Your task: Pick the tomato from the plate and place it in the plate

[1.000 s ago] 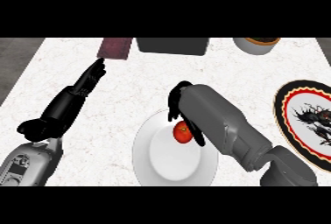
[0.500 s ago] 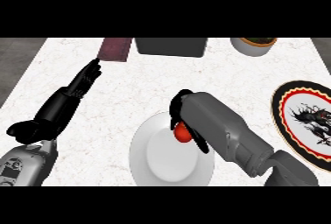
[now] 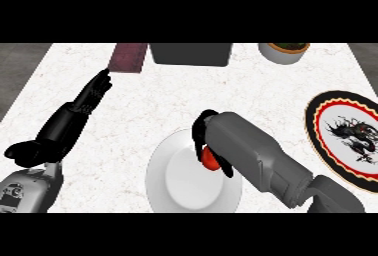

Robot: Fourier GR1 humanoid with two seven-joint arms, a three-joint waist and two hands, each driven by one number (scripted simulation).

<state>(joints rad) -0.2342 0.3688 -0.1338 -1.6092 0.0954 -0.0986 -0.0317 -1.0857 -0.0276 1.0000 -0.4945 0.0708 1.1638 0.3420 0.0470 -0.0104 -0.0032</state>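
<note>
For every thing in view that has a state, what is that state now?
tomato: over the white plate, held by the right robot hand.
right robot hand: curled round the tomato.
left robot hand: open, fingers straight, holding nothing.
white plate: on the counter.
patterned plate: on the counter, nothing on it.

Setting: a kitchen. Evidence: the work surface is a white, faintly veined stone-look tabletop (image 3: 155, 100), of the type used for kitchen counters. Tableware is present: a plain white plate (image 3: 177, 180) at 6 o'clock and an ornate plate (image 3: 347, 132) with black, red and cream rings at 3 o'clock. A small bowl-shaped vessel (image 3: 284, 51) stands at 1 o'clock. A dark grey box-shaped item (image 3: 190, 53) sits at 12 o'clock, with a maroon block (image 3: 127, 57) just beside it at 11 o'clock.
</note>
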